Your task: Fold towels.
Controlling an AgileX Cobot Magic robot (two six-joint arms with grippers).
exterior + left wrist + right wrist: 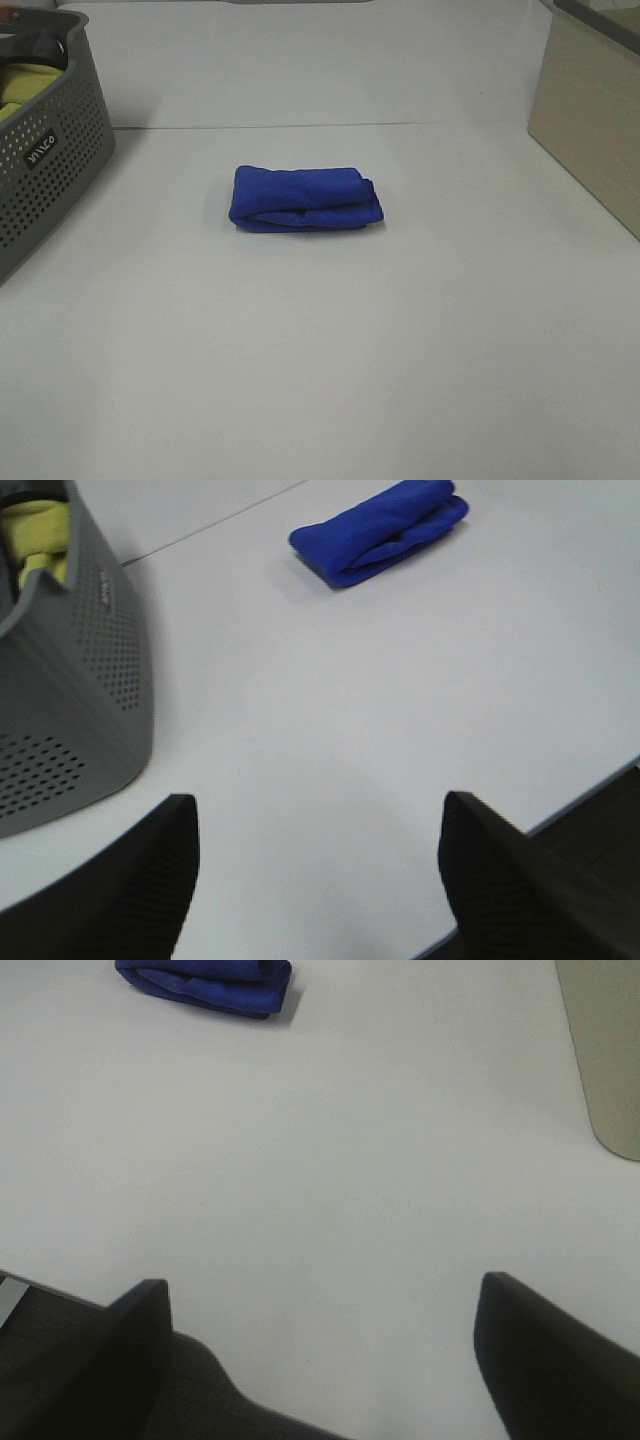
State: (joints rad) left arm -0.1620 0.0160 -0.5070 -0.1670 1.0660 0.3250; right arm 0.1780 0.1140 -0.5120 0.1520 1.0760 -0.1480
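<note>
Left claw [315, 880] spread, empty, folded towel [385, 530] well apart

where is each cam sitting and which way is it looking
Exterior high: mounted above, looking down the white table at the folded blue towel; no arm shows.
Left wrist: low by the grey basket; open left gripper in the foreground.
Right wrist: low near the beige box; open right gripper.
All three share the towel.

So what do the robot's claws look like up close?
Each claw has two black fingers, wide at the base and narrowing toward a blunt tip. On the left claw the fingers show a fine dotted grip texture. The right claw looks plain, dark and matte. No cables or markings show.
</note>
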